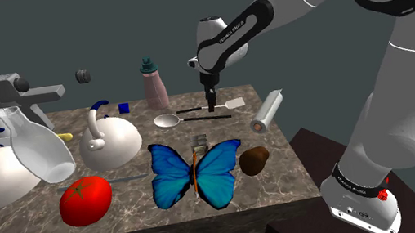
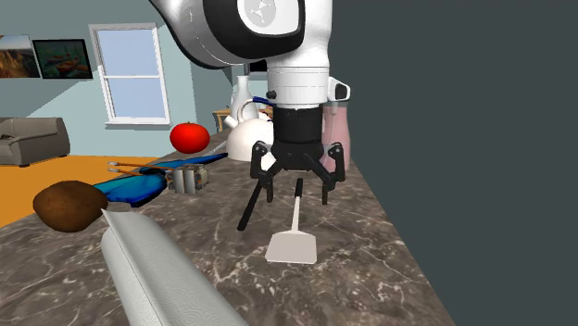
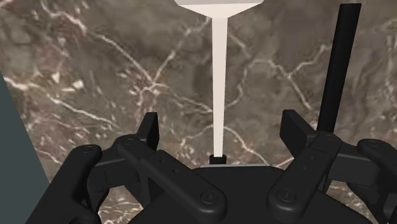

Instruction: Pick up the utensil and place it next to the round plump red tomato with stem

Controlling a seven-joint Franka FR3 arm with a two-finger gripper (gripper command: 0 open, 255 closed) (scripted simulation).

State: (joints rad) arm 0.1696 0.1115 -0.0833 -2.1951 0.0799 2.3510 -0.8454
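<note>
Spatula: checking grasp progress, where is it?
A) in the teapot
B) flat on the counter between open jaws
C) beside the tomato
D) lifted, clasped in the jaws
B: the white spatula lies on the marble counter, its handle between the gripper's spread jaws, which don't touch it.

The gripper hangs with fingers spread, astride the handle of a white spatula lying on the marble counter. The red tomato sits far left, well apart.

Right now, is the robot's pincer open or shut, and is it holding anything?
Pincer: open, holding nothing; the white spatula handle sits between its fingers, not gripped.
</note>
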